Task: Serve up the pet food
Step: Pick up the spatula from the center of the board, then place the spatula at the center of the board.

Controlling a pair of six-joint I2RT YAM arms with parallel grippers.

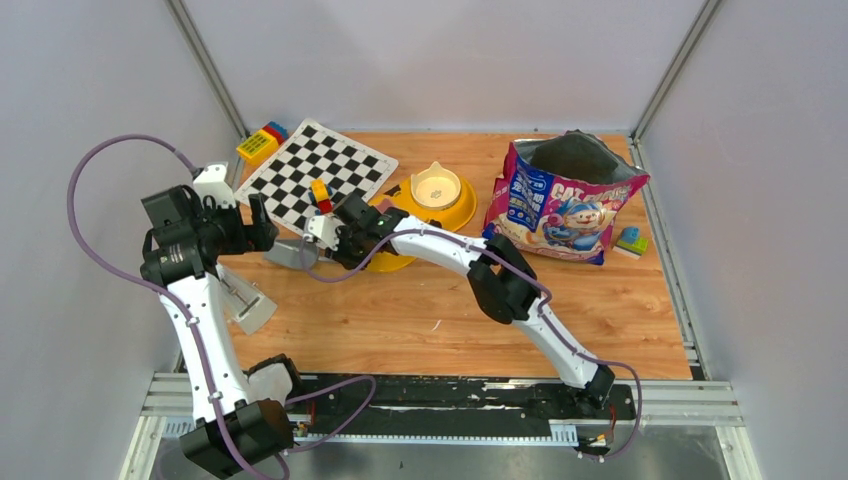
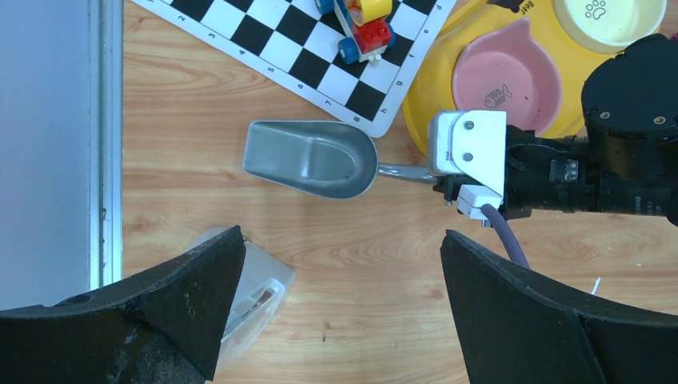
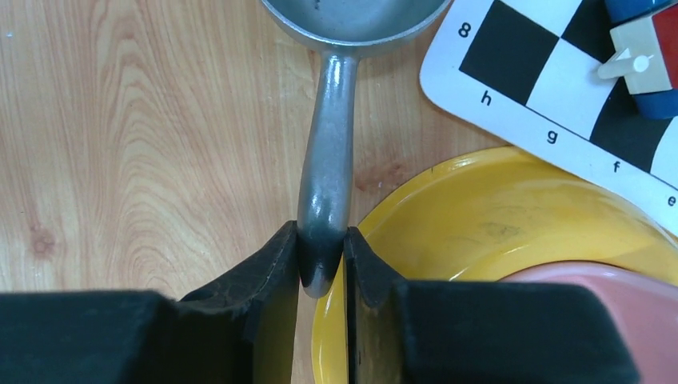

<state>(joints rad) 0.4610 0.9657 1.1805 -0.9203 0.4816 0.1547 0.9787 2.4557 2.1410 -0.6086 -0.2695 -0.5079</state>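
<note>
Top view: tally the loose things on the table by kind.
Brick toys: 3
Food bag: 1
Yellow feeder: 1
Grey scoop: 1
Chessboard: 1
Clear plastic piece: 1
Total: 8

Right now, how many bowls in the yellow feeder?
2: pink bowl beside the scoop handle; cream bowl beyond it, cut off at the left wrist view's edge. None seem hidden.
</note>
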